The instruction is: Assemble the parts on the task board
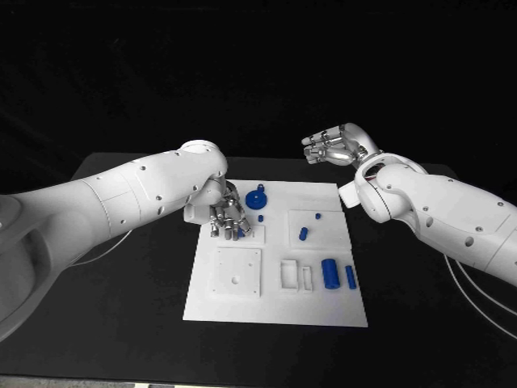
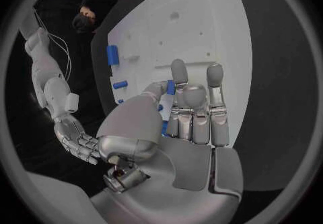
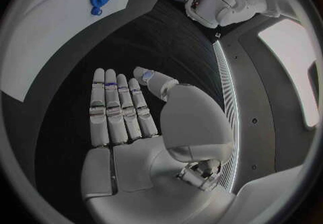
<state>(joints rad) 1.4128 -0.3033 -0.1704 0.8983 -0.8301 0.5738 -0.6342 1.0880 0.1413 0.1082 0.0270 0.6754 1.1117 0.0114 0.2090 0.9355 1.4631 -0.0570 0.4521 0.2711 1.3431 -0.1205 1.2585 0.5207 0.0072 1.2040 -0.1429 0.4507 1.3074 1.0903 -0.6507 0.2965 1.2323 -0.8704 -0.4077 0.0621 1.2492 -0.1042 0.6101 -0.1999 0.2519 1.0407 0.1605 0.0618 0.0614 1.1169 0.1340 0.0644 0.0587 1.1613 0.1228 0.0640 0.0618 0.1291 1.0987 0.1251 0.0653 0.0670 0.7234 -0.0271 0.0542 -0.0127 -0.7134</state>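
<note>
**White board, blue parts: left hand down on the board, right hand clear of it**

White task board [image 1: 276,303] lies flat on the black tabletop [image 1: 119,323]. The left hand [image 1: 227,217] is lowered over the board's far-left quarter, fingers [image 1: 231,230] extended and close together, tips down at the board surface. In the left wrist view a small blue part [image 2: 171,87] shows at the fingertips, between the thumb and the neighbouring finger; whether it is actually pinched cannot be told.

The right hand [image 1: 333,146] is raised beyond the far edge of the board, well apart from all the parts. The right wrist view shows its fingers [image 3: 116,111] straight and side by side, thumb set apart, palm bare: released, grasping nothing.

Parts on the board:
- round blue disc [image 1: 256,199], just beside the left fingers on their thumb side, toward the board's far edge;
- small blue peg [image 1: 261,217], close beside the left fingertips;
- short blue cylinder [image 1: 304,235], on a raised square, apart from the left fingers;
- two larger blue cylinders [image 1: 329,272], lying side by side near the board's right edge, well apart from both hands.
</note>
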